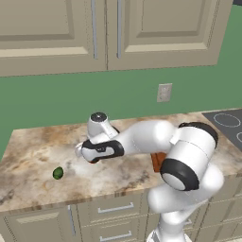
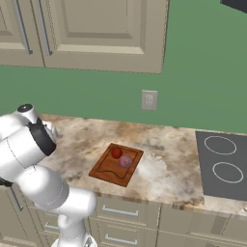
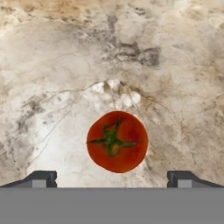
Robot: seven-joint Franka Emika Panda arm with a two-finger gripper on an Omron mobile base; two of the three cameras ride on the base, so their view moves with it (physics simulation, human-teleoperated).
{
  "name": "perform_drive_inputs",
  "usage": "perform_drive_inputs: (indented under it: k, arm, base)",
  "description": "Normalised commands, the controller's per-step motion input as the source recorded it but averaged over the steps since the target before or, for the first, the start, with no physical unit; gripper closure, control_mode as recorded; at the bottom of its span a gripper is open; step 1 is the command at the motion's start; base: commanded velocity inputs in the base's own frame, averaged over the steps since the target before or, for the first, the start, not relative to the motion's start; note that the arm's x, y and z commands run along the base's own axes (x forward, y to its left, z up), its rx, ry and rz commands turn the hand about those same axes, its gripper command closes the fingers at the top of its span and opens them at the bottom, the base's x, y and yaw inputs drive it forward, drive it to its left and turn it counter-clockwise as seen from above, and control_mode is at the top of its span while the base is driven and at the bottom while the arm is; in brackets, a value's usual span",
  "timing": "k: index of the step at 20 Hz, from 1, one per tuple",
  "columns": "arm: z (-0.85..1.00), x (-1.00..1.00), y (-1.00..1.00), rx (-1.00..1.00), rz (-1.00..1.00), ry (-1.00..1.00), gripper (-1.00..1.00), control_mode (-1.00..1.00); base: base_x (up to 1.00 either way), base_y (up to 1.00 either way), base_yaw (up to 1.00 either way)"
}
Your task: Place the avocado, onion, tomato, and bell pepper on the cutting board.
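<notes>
Two of four done, by the look of it — bell pepper and onion sat on the cutting board, frame centre. Avocado lay lower left on the worktop. Gripper spread fully wide, empty, above the tomato — hand-view centre.

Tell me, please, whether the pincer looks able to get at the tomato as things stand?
Probably yes: the pincer hangs open above the tomato, which sits alone on the counter.
</notes>
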Motion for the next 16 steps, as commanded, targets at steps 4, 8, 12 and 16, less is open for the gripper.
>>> perform_drive_inputs:
  k: [4, 8, 12, 16]
  arm:
    - [-0.18, 0.04, 0.00, 0.00, 0.00, 0.00, -1.00, -1.00]
    - [-0.16, 0.10, 0.00, 0.00, 0.00, 0.00, -1.00, -1.00]
    - [-0.15, 0.14, 0.00, 0.00, 0.00, 0.01, -1.00, -1.00]
    - [-0.15, 0.14, 0.01, 0.00, 0.00, 0.00, -1.00, -1.00]
  base:
    - [0.00, 0.00, 0.00]
    - [0.00, 0.00, 0.00]
    - [0.00, 0.00, 0.00]
    - [0.00, 0.00, 0.00]
